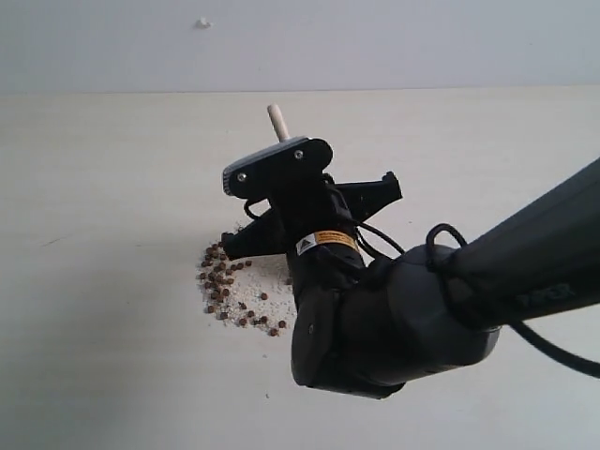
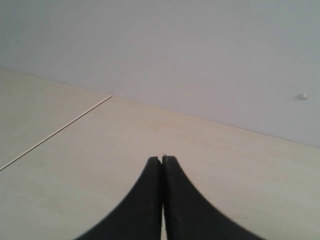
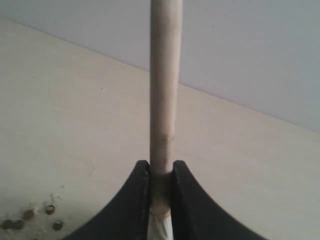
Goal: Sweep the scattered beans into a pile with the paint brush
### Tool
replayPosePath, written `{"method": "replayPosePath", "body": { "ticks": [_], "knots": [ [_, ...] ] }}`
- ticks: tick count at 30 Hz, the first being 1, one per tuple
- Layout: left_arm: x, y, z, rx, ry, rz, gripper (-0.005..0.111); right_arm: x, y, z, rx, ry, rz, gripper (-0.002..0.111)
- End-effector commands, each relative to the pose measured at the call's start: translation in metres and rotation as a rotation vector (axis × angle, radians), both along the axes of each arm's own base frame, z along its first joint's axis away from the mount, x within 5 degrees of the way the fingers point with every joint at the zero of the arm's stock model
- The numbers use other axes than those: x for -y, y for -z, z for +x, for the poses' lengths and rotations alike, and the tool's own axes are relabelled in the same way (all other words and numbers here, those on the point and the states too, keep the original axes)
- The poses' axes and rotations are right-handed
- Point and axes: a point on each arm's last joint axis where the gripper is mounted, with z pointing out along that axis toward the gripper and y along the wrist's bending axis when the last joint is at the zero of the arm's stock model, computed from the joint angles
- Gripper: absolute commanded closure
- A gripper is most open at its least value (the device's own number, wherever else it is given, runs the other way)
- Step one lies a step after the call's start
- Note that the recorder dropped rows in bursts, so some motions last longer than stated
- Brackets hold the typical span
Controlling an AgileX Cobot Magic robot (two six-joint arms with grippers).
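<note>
Surroundings: A pale cream wooden tabletop (image 1: 112, 187) lies under both of your grippers. Beyond it is a plain grey-white wall (image 1: 375, 37) carrying a small white speck (image 1: 203, 22), well apart from either gripper.
In the way: Your right arm's black wrist and forearm (image 1: 375, 319), with a looping black cable (image 1: 441, 246) beside them, stand between the exterior camera and the lower part of the brush.
Right gripper (image 3: 161, 167): It is narrow. Its two black fingers clamp the brush handle from both sides, with the handle filling the gap between them.
Left gripper (image 2: 161, 159): Its black fingers are pressed together with nothing between them. It sits above bare table, with a thin straight seam line (image 2: 55, 131) off to one side.
Paint brush (image 3: 165, 75): You hold it by a round, pale cream wooden handle. The handle rises straight out from between the right gripper's fingers, and its end pokes up past the wrist camera mount in the exterior view. A whitish part shows low down between the fingers.
Beans (image 1: 225, 281): These tiny round reddish-brown beans lie on the table in a loose curved cluster. They are just beside the right gripper's tips, on the side away from the forearm. A few strays trail back toward the forearm, and fine pale whitish crumbs (image 1: 272, 277) are scattered among them.
Hard to make out: The bristles and ferrule are hidden behind your wrist, so you cannot tell whether the brush touches the table. The right wrist view catches only a few blurred beans, cut off at its edge.
</note>
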Motion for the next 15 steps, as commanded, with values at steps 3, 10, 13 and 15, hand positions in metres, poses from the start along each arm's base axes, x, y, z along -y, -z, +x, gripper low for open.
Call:
{"method": "replayPosePath", "body": {
  "ticks": [3, 10, 13, 15],
  "knots": [
    [0.000, 0.000, 0.000, 0.004, -0.001, 0.002, 0.107, -0.005, -0.031, 0.002, -0.001, -0.021, 0.109, 0.108],
    [0.000, 0.000, 0.000, 0.004, -0.001, 0.002, 0.107, 0.041, -0.092, -0.009, 0.048, 0.196, -0.138, 0.108],
    [0.000, 0.000, 0.000, 0.004, -0.001, 0.002, 0.107, 0.054, -0.089, -0.019, 0.051, 0.278, -0.209, 0.108],
    [0.000, 0.000, 0.000, 0.004, -0.001, 0.002, 0.107, 0.059, -0.078, -0.028, 0.031, 0.275, -0.231, 0.108]
  ]
}}
